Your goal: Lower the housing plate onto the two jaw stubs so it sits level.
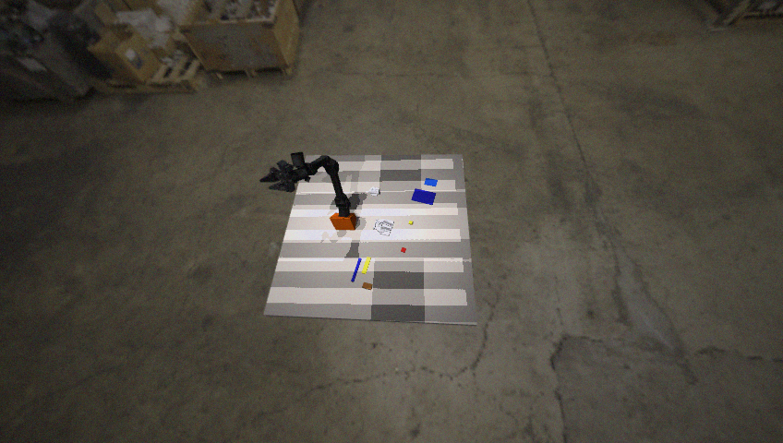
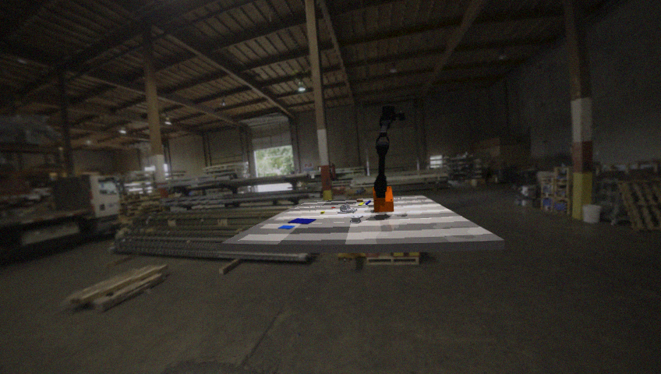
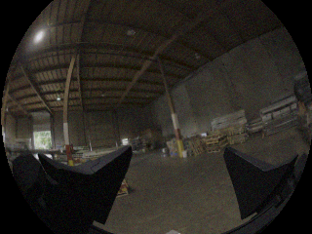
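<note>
My gripper (image 1: 266,184) (image 3: 181,152) is open and empty. It hangs high, out past the table's left edge in the top view, well away from the parts. A pale grey assembly with dark outlines (image 1: 383,226) (image 2: 346,209) sits on the table just right of the orange base in the top view. A smaller white part (image 1: 374,191) (image 2: 355,218) lies apart from it, farther back. The parts are too small to tell which is the housing plate, or whether it sits level on the jaw stubs. The wrist view shows neither part.
The striped table (image 1: 324,296) also holds a dark blue plate (image 1: 423,196) (image 2: 302,220), a light blue plate (image 1: 430,182) (image 2: 286,227), a yellow cube (image 1: 410,222), a red cube (image 1: 403,249), a yellow bar (image 1: 366,265), a blue bar (image 1: 356,269) and a brown block (image 1: 367,285).
</note>
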Robot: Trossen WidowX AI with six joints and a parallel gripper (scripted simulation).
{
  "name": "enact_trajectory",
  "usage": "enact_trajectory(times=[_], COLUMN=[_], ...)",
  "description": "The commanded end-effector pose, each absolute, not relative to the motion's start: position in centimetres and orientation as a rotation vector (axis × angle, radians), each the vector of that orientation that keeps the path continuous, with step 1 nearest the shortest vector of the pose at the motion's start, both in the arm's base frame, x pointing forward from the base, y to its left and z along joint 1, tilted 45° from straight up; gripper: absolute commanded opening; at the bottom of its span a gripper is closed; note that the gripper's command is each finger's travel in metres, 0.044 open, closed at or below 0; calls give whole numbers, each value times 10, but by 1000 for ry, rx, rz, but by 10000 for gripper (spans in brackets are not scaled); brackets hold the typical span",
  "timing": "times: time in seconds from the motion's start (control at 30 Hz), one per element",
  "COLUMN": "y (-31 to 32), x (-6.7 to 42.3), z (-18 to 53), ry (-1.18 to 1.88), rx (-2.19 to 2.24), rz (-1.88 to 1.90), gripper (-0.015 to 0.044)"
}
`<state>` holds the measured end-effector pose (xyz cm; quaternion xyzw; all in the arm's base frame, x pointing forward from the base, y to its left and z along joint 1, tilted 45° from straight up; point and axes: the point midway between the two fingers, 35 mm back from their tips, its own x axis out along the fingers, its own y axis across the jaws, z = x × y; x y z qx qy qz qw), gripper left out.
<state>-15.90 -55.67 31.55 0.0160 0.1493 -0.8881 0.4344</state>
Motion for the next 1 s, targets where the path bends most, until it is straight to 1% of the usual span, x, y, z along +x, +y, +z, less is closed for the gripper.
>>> enact_trajectory(times=[0.0, 0.47, 0.97], y=[-559, -549, -500], x=[-117, 22, 143], z=[317, 308, 295], ry=[404, 517, 587], rx=[34, -6, -31], rz=[-2102, -1733, -1406], gripper=[440, 440, 440])
